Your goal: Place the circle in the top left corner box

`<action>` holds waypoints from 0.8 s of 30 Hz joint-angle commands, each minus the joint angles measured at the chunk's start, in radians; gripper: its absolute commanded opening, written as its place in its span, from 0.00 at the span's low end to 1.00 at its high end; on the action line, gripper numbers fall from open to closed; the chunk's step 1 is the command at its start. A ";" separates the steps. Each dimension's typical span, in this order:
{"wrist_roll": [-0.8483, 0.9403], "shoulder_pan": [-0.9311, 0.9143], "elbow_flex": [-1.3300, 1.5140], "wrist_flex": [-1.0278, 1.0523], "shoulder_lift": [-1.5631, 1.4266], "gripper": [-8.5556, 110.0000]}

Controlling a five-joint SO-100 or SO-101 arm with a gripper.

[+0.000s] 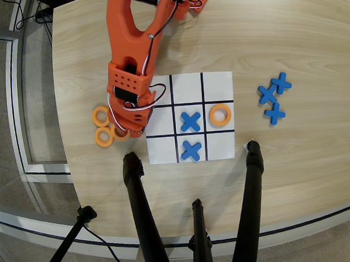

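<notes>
My orange arm reaches down from the top of the overhead view. Its gripper (126,131) is low over the table just left of the paper grid (216,81). An orange ring (119,133) lies right at the gripper tip, partly hidden by it. I cannot tell whether the jaws are closed on it. Two more orange rings (101,116) (104,137) lie to its left. The top left corner box (163,88) is bare white, with its left part covered by the arm. Another orange ring (220,114) lies in the middle right cell.
Blue X pieces lie in the centre cell (190,121) and the bottom middle cell (191,149). Three spare blue X pieces (273,95) lie right of the grid. Black tripod legs (137,192) (253,174) stand at the table's near edge.
</notes>
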State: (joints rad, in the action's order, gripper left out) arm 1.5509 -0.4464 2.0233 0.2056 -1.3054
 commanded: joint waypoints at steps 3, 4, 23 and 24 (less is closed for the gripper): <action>-0.037 0.009 0.014 -0.005 -0.077 0.07; -0.052 0.014 0.014 -0.005 -0.098 0.07; -0.100 0.123 0.224 0.003 -0.577 0.07; -0.098 0.144 0.253 0.003 -0.603 0.07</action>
State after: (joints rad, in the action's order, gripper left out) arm 1.4542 -0.3467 2.2427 0.2132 -1.8224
